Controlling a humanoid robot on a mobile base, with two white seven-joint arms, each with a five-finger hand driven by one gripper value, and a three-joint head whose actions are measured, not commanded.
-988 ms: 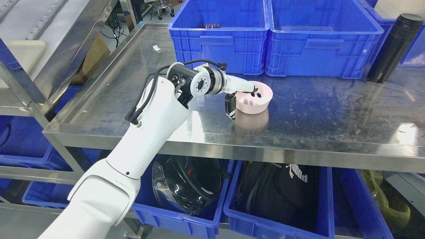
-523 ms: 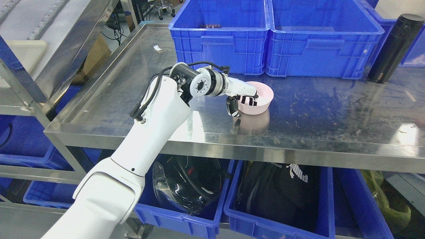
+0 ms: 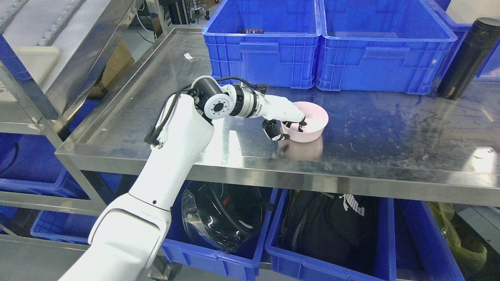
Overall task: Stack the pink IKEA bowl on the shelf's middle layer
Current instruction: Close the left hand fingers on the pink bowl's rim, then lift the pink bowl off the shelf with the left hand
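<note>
A pink bowl sits upright on the steel shelf, a little left of its middle. My left hand grips the bowl's near-left rim: its fingers curl over the rim into the bowl and the black-tipped thumb presses the outer wall. The white left arm reaches in from the lower left. My right arm does not show.
Two blue crates stand at the back of the shelf, with a black flask at the far right. Below the shelf, blue bins hold a helmet and a black bag. A steel frame post rises at the left.
My left hand has closed on the bowl's rim, thumb drawn in against its wall. The whole picture has shifted slightly right, so the camera moved.
</note>
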